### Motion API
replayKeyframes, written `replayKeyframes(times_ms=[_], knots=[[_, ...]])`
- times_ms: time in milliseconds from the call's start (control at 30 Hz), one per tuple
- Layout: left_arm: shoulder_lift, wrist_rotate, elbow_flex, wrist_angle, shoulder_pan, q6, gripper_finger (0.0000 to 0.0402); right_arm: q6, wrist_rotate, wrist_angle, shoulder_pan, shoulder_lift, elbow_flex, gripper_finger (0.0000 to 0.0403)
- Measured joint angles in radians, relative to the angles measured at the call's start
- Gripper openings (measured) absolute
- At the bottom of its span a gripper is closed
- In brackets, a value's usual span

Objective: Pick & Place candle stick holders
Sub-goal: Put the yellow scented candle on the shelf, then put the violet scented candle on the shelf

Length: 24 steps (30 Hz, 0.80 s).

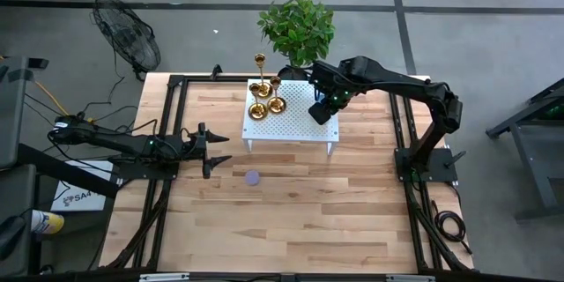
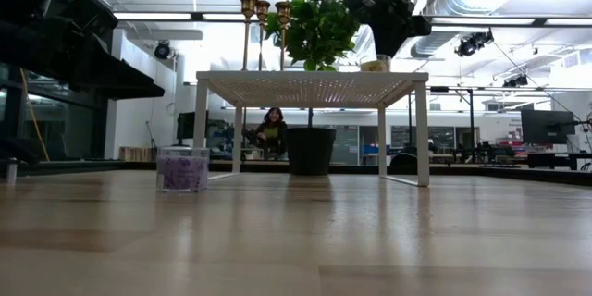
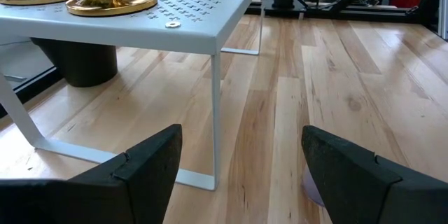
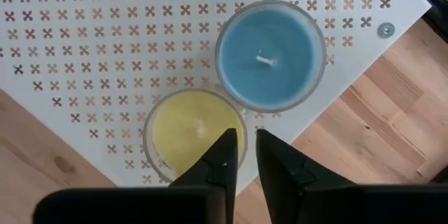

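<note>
3 gold holders [image 1: 264,88] stand upright at the rack's [image 1: 304,128] upper-left corner. Right gripper [image 1: 322,111] hovers over 2 candles [image 4: 269,56] at the rack's right edge, fingers barely parted, holding nothing. Holders lie to its left, stems vertical. Left gripper [image 1: 217,147], spread wide, waits lower left.

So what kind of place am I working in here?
Most likely a robotics lab or workshop in an open industrial hall. The wooden table sits on bare concrete, the low view shows exposed ceiling ducts and distant workstations, and a floor fan stands beside the rig.
</note>
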Motion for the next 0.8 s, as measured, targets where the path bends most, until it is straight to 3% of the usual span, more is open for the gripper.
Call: replayKeyframes(times_ms=[233,467,800], knots=[[0.0,0.0,0.0,0.0,0.0,0.0,0.0291,-0.016,-0.011,-0.025,0.002,-0.028,0.0,0.0081],[0.0,0.0,0.0,0.0,0.0,0.0,0.0291,-0.052,0.006,-0.034,0.007,-0.136,0.001,0.0087],[0.0,0.0,0.0,0.0,0.0,0.0,0.0291,-0.086,0.201,-0.023,0.121,-0.32,-0.052,0.0087]])
